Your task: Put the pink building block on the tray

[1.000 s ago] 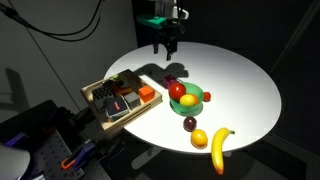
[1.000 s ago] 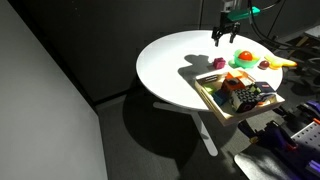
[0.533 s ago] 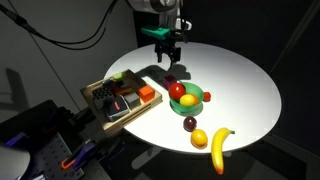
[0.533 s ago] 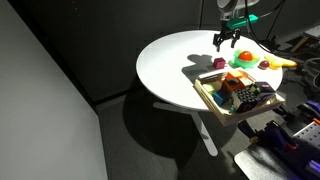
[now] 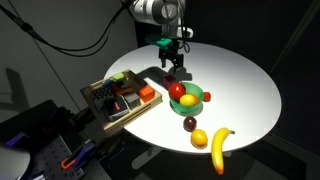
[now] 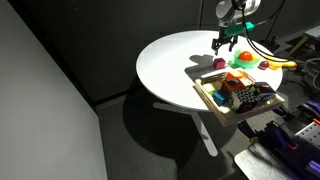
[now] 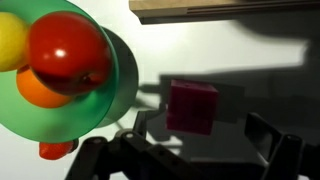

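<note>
The pink building block (image 7: pixel 192 107) is a magenta cube lying on the white table, just ahead of my open gripper (image 7: pixel 200 140). Its fingers (image 7: pixel 266 131) stand apart well above the block without touching it. In both exterior views the gripper (image 5: pixel 172 64) (image 6: pixel 226 44) hovers over the block (image 5: pixel 171 81) (image 6: pixel 219 63). The light-wood tray (image 5: pixel 96 90) (image 6: pixel 207 93) sits at the table's edge and holds several toys. Its rim shows at the top of the wrist view (image 7: pixel 220 7).
A green bowl (image 5: pixel 188 103) (image 7: pixel 118 70) with a red round fruit (image 7: pixel 65 52), an orange and a yellow fruit stands right beside the block. A banana (image 5: pixel 220 148), an orange (image 5: pixel 199 138) and a dark plum (image 5: pixel 190 124) lie near the table's front edge.
The gripper has moved from the table's far side down toward the pink block, staying open. The block and the tray have not moved.
</note>
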Motion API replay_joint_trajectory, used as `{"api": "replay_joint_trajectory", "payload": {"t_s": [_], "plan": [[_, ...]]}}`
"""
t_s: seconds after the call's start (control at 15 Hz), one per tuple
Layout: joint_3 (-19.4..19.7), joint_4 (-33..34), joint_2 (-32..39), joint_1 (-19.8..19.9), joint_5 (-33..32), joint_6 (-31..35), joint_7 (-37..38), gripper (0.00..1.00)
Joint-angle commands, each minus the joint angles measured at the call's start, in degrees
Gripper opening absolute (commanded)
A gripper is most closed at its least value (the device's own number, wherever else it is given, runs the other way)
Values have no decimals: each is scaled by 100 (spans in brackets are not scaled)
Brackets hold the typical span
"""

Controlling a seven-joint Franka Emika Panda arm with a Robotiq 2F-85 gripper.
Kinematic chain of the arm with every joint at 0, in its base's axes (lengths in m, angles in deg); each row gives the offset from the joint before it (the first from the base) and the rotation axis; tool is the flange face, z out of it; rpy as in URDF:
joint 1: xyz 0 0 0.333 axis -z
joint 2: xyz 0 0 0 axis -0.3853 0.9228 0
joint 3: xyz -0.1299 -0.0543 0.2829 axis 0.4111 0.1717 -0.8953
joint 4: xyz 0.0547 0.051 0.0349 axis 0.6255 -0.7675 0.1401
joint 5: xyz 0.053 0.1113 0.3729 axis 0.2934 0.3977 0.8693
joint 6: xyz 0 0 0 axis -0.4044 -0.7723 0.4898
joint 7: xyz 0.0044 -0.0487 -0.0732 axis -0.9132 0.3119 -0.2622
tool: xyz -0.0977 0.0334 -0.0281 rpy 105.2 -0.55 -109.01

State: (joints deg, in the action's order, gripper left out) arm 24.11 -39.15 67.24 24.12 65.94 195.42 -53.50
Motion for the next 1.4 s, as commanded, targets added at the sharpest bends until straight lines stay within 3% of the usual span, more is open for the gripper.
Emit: {"api": "replay_joint_trajectory", "payload": {"t_s": [0.0, 1.27, 1.33], "plan": [[49, 179, 210, -43, -132, 214, 202, 100], [154, 894, 1013, -111, -186, 241, 332, 100], [176, 911, 1041, -126, -205, 246, 361, 75]]}}
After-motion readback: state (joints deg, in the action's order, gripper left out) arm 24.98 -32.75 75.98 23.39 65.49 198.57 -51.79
